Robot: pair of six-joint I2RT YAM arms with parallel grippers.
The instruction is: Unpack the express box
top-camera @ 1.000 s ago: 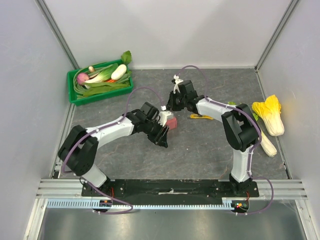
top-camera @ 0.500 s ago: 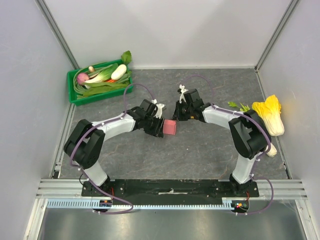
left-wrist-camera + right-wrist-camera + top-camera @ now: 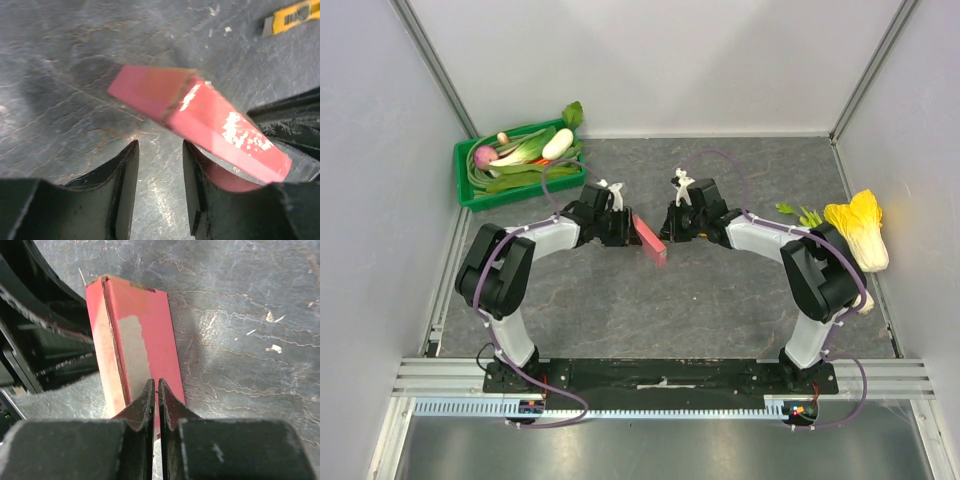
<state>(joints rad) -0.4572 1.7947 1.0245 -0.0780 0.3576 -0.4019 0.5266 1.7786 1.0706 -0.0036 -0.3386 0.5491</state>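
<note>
right hand (image 3: 155, 384), fingers together, seemingly touches the unopened express box (image 3: 140, 325).

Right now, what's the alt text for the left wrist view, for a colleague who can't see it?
A pink-red express box slants across the frame over a dark stone-patterned table, its lower end running past one finger of the left claw. The claw's fingers stand apart with bare table between them; a yellow tool lies top right.
</note>
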